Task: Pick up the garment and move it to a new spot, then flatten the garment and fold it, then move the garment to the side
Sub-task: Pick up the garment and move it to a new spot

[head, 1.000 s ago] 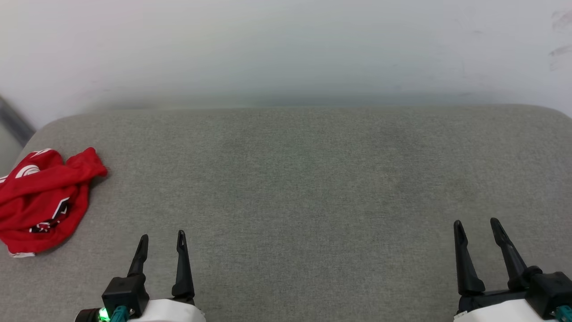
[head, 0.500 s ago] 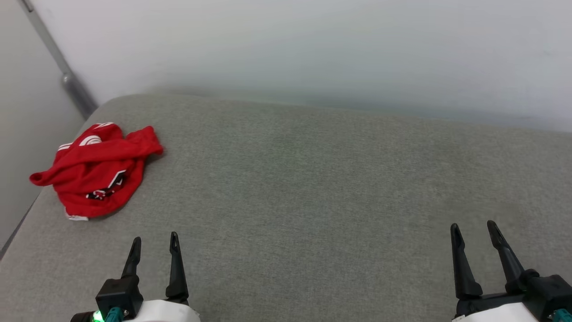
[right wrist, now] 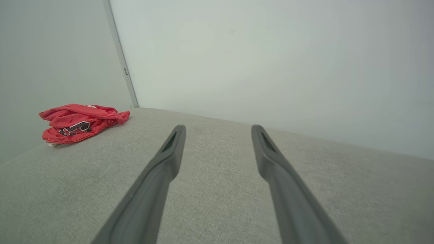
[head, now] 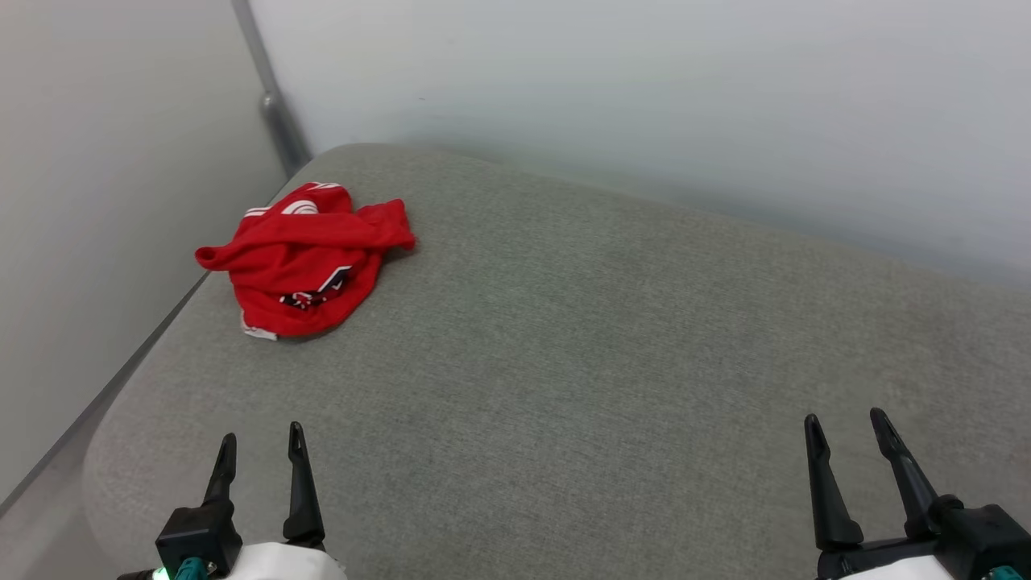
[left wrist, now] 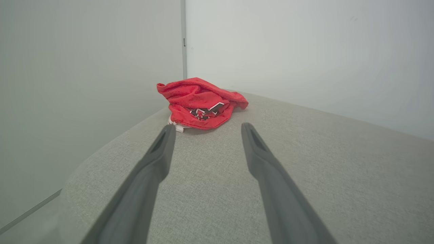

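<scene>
The garment [head: 302, 258] is a crumpled red jersey with bits of white trim and black lettering, lying in a heap near the far left corner of the grey cushioned surface [head: 604, 346]. It also lies ahead of the fingers in the left wrist view as the garment [left wrist: 200, 103], and far off to the left in the right wrist view as the garment [right wrist: 79, 122]. My left gripper [head: 262, 439] hovers open at the lower left, well short of the jersey. At the lower right my right gripper [head: 846, 420] is open too, with nothing between its fingers.
Pale walls meet in a corner behind the jersey, where a grey vertical strip [head: 270, 105] runs down. The cushion's left edge [head: 137, 354] drops off beside the left wall. Bare grey fabric stretches across the middle and right.
The head camera has turned to the left, so the jersey now sits further right and higher in the picture. Both grippers stay open in the same low corners.
</scene>
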